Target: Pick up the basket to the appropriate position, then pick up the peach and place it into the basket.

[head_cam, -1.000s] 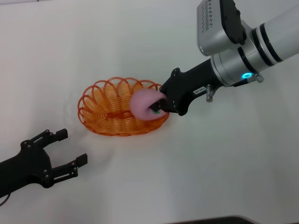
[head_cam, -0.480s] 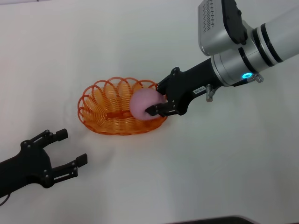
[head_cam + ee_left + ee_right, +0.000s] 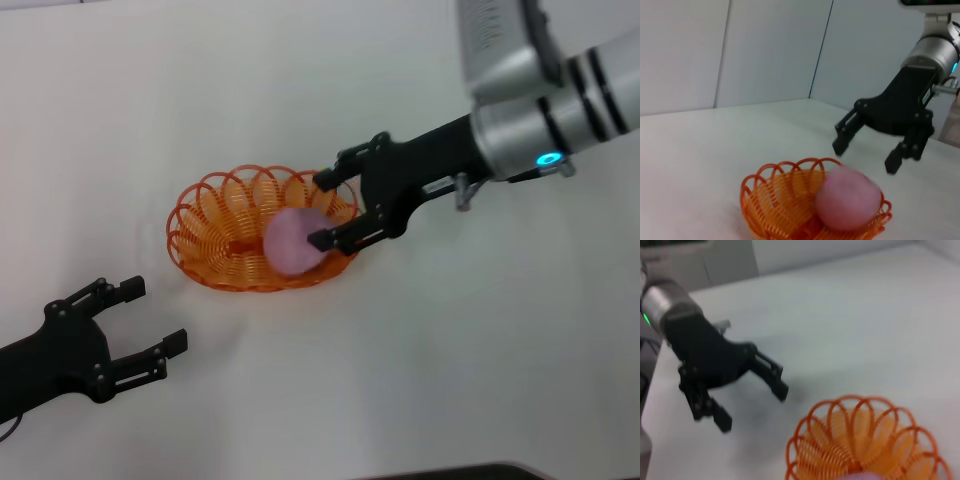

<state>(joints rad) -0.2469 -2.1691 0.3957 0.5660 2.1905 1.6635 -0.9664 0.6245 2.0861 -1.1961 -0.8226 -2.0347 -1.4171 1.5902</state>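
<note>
The orange wire basket point(image 3: 215, 235) sits on the white table, left of centre. The pink peach point(image 3: 292, 241) lies inside its right half. My right gripper point(image 3: 322, 210) is open just past the basket's right rim, its fingers apart above the peach's right side and clear of it. In the left wrist view the peach point(image 3: 847, 197) rests in the basket point(image 3: 775, 200) with the right gripper point(image 3: 865, 155) open behind it. My left gripper point(image 3: 150, 318) is open and empty at the front left. It also shows in the right wrist view point(image 3: 747, 397), beyond the basket point(image 3: 865, 440).
The white table point(image 3: 450, 350) stretches all around the basket. Pale wall panels point(image 3: 740, 50) stand behind the table in the left wrist view.
My right gripper has opened and let go of the peach, then risen slightly. The peach has dropped and settled lower and further left in the basket. The left arm has not moved.
</note>
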